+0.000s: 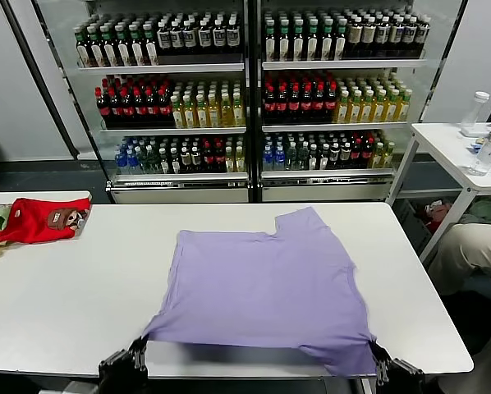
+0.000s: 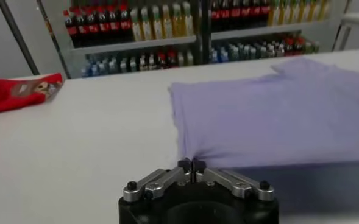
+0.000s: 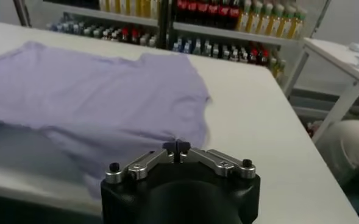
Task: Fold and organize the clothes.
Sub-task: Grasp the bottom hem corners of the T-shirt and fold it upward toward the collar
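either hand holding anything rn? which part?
Both. The left hand is shut on the near left hem corner of the lavender T-shirt; the right hand is shut on its near shoulder, at the table's front edge.

I see a red garment [image 1: 39, 220] on the white table's [image 1: 65, 304] far left, stocked drink shelves [image 1: 245, 90] behind, and a side table [image 1: 451, 144] carrying bottles [image 1: 474, 113].

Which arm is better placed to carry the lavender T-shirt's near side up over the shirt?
Neither alone: the left gripper and right gripper each pinch one near corner of the T-shirt.
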{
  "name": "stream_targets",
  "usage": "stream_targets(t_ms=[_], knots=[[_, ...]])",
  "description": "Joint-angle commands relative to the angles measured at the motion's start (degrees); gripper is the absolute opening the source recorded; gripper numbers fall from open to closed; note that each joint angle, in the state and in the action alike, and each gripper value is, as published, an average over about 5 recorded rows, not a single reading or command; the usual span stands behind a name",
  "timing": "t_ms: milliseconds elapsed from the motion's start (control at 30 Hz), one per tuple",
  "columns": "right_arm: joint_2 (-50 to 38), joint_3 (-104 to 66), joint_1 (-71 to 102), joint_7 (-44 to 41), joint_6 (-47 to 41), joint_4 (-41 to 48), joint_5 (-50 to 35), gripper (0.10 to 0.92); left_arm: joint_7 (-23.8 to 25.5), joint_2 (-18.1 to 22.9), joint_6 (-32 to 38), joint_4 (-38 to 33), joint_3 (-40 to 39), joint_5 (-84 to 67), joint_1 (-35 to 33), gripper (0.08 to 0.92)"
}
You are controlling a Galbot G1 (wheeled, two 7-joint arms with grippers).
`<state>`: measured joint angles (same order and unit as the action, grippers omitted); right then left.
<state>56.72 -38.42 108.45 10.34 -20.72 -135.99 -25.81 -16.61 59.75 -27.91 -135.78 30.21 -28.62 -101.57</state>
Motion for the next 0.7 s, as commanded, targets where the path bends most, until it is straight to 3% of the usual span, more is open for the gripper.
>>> stream_targets(t_ms=[33,267,700], knots=[[-0.4,3.0,-14.9,0.8,-2.5,6.6,-1.4,0.117,5.3,0.3,0.5,12.7,-4.2,-4.3,18.6,0.088],[0.6,6.4,-19.5,0.6,-2.9,12.2,-0.8,0.117,7.2,1.8,1.4,17.1,-6.0,-3.9,23.5,0.088],[1.8,11.2,-25.8,0.1,-2.7,16.1,-0.2,0.117,8.7,2.3,2.1,22.2,-6.3,-3.2,26.4,0.088]])
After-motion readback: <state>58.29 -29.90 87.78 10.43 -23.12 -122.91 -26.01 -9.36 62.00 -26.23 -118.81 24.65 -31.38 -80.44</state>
